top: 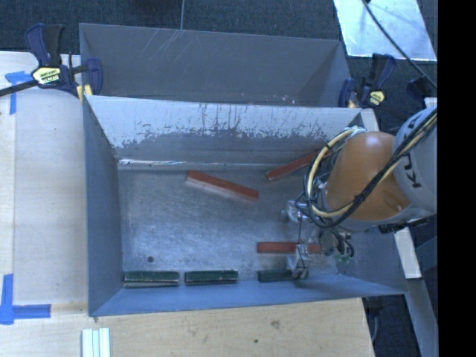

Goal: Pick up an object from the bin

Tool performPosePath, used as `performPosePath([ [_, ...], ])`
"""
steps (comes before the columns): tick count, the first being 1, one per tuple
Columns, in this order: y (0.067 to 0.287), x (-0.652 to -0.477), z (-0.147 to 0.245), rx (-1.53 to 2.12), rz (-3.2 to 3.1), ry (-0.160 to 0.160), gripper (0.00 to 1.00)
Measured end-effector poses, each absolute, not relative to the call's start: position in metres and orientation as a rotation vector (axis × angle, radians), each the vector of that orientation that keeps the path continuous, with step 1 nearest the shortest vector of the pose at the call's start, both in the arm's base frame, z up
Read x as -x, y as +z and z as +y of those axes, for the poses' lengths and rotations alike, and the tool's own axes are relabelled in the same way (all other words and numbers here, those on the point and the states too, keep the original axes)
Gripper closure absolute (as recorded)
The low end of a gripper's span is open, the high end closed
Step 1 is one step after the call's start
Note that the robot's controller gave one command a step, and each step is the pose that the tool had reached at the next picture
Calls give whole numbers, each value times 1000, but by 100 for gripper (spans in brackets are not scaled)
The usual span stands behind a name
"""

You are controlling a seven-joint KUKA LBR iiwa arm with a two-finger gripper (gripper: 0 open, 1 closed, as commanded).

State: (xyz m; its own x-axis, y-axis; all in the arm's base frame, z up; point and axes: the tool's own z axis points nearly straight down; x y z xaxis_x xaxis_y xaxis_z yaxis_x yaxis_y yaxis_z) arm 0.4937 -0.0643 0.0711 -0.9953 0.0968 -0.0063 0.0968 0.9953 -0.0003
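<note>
My gripper [301,263] is low in the bin's front right corner, under the orange cover. It stands at the right end of a short red-brown bar [275,248] lying flat on the floor. Just in front of that bar, a dark green bar [273,276] lies along the front wall, its right end by the gripper's tip. From here I cannot make out whether either bar is in the gripper.
Two more dark green bars [152,278] [211,277] lie end to end along the front wall to the left. A longer red-brown bar [222,186] lies slanted mid-floor. Another red-brown bar [291,167] leans at the back wall on the right.
</note>
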Motion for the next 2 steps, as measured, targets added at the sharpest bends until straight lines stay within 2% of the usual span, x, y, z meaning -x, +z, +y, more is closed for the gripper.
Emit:
performPosePath([
  [1,71,-494,-64,-151,3132,-1,100],
  [2,208,-505,-100,-108,3128,-5,100],
])
